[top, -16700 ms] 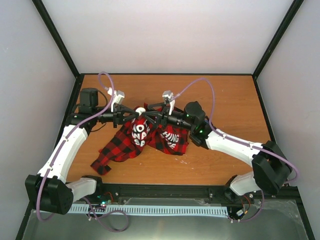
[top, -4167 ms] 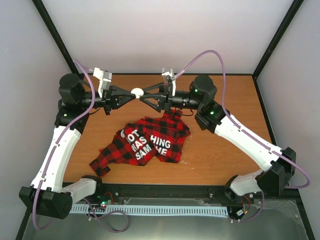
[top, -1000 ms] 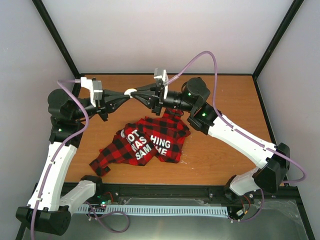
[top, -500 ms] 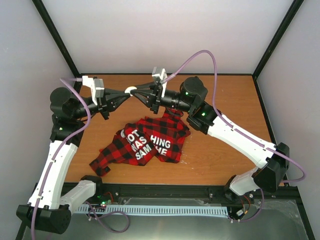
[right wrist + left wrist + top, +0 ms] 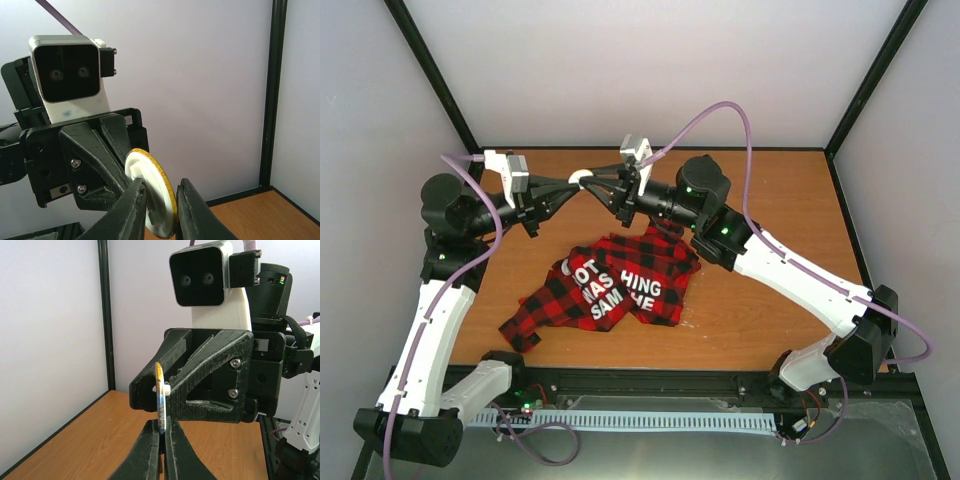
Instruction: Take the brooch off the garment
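Note:
The brooch (image 5: 582, 178), a round white disc with a gold rim, is held in the air above the back of the table, clear of the garment. My left gripper (image 5: 574, 186) is shut on its lower edge, seen edge-on in the left wrist view (image 5: 160, 395). My right gripper (image 5: 594, 183) faces it from the other side. In the right wrist view its fingers (image 5: 134, 207) close on the disc (image 5: 152, 192) front and back. The garment (image 5: 620, 280), a red-and-black checked shirt with white letters, lies crumpled on the table below.
The wooden table (image 5: 780, 210) is boxed in by white walls and black corner posts (image 5: 440, 85). Purple cables (image 5: 725, 110) loop over both arms. The two arms meet nose to nose above the back left of the table.
Earlier both grippers were down at the garment; now the brooch is off it and in the air. Over the last second the pair drifted slightly left with the brooch; the garment has not moved.

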`<act>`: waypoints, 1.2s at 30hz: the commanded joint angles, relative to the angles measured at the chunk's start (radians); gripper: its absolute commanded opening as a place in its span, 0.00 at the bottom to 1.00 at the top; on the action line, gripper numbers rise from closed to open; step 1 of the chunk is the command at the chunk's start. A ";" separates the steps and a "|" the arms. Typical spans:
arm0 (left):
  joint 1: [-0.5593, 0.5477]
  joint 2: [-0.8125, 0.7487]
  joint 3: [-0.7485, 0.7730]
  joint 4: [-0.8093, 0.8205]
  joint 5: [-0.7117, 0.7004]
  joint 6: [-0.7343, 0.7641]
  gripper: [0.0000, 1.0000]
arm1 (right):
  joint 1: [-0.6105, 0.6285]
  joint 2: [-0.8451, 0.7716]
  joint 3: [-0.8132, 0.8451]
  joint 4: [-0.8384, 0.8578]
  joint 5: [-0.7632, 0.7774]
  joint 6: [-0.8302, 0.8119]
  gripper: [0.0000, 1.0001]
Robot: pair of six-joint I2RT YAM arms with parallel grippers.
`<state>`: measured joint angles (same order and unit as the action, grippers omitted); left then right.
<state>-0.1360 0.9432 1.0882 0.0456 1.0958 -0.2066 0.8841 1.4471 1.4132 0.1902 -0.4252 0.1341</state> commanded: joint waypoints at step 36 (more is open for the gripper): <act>-0.017 -0.013 0.009 0.046 0.118 -0.102 0.01 | 0.042 -0.028 -0.109 0.104 0.411 -0.122 0.23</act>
<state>-0.1356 0.9569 1.0752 0.0444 1.0767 -0.2806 0.9443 1.4246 1.3289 0.2836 -0.1772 0.0265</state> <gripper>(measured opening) 0.039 0.228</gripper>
